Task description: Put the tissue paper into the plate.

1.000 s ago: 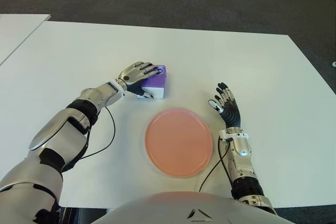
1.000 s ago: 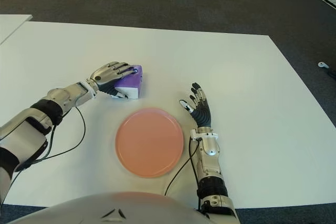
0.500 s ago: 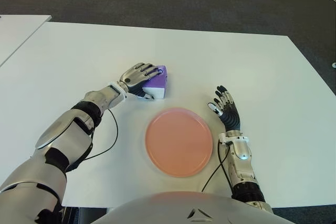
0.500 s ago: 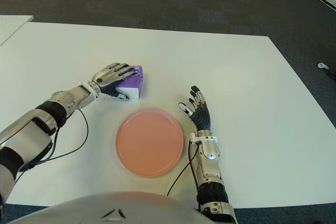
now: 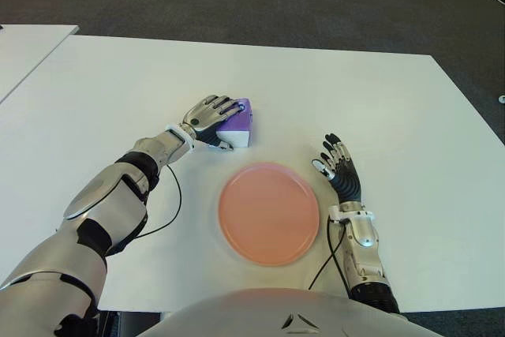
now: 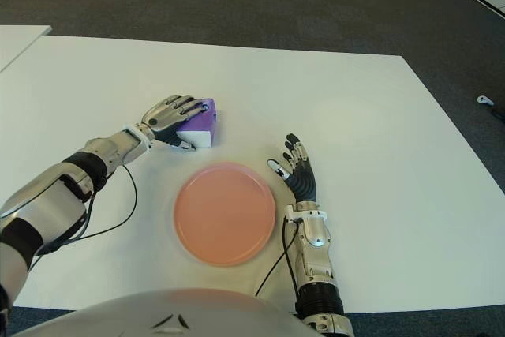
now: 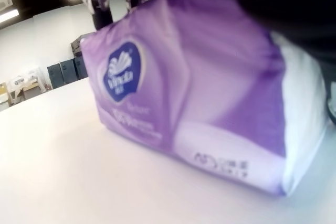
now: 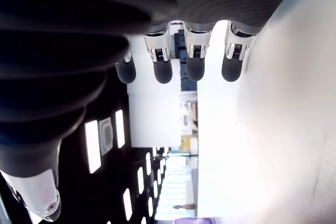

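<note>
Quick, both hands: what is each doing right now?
Left hand: open over the purple-and-white tissue pack, on the table.
Right hand: open, holding nothing, right of the pink round plate.

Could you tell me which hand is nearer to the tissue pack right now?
Left. The left hand is over the tissue pack; the right hand shows open beyond the plate, on its right side.

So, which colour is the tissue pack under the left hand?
Purple with white ends, the tissue pack shows best in the left wrist view.
</note>
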You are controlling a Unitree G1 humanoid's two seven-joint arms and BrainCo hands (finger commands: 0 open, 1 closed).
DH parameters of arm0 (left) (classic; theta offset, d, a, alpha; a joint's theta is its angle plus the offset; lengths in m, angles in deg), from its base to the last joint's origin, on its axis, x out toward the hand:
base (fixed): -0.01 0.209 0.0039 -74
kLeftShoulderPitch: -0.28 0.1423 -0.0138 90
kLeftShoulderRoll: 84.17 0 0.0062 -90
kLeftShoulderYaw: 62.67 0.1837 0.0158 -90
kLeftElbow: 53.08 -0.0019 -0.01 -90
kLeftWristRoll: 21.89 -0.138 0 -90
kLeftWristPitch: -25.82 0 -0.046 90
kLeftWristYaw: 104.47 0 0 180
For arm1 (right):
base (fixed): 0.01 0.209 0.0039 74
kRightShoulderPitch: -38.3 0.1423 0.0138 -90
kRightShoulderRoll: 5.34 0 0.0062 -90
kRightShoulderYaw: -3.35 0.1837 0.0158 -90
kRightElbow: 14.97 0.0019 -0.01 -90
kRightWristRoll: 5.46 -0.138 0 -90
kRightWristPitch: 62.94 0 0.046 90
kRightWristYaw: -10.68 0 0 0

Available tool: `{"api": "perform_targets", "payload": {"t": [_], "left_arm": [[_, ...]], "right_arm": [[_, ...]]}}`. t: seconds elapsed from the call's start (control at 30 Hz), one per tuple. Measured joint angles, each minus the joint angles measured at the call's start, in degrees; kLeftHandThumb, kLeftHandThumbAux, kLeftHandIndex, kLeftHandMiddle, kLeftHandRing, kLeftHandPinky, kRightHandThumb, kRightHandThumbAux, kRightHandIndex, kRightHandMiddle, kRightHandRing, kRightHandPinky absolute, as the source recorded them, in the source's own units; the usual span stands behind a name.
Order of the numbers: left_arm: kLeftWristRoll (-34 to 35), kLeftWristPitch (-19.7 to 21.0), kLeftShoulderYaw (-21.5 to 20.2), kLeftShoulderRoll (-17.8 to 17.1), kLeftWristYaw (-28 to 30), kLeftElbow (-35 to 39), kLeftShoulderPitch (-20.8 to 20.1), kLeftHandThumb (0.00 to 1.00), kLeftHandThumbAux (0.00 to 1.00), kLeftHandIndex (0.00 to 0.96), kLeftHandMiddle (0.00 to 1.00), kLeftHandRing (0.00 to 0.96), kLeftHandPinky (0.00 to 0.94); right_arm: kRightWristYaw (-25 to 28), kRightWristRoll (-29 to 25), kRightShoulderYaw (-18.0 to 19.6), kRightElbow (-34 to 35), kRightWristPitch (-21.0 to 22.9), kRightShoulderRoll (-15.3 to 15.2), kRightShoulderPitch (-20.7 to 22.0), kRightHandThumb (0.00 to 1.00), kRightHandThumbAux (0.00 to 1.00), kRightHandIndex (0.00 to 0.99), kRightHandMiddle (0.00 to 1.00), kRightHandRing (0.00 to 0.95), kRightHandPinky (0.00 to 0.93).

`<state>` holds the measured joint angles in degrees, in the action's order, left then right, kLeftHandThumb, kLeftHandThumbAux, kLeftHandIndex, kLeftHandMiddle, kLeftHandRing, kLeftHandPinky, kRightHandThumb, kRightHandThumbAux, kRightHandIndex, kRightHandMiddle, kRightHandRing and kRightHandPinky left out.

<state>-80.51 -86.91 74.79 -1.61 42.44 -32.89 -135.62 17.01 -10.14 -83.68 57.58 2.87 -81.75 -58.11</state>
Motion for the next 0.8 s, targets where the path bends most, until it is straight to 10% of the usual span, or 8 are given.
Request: {"api": "perform_targets", "payload": {"t": [0.33, 0.8], "left_arm": [[0.2, 0.2, 0.8, 0.1, -0.1, -0.4, -0.3, 0.112, 0.375, 0.000, 0.000, 0.000, 0.004], [1.9, 1.8, 0.9, 1.5, -6.5, -2.1, 0.3, 0.707, 0.510, 0.318, 0.348, 0.388, 0.474]], "right_arm": [[0.1, 0.0, 0.0, 0.9, 1.1, 0.1, -0.4, 0.000, 0.654, 0.000, 0.000, 0.000, 0.000], [0.2, -0.1, 0.1, 1.0, 1.4, 0.1, -0.5, 0.000, 0.657, 0.000, 0.000, 0.000, 0.000]]}}
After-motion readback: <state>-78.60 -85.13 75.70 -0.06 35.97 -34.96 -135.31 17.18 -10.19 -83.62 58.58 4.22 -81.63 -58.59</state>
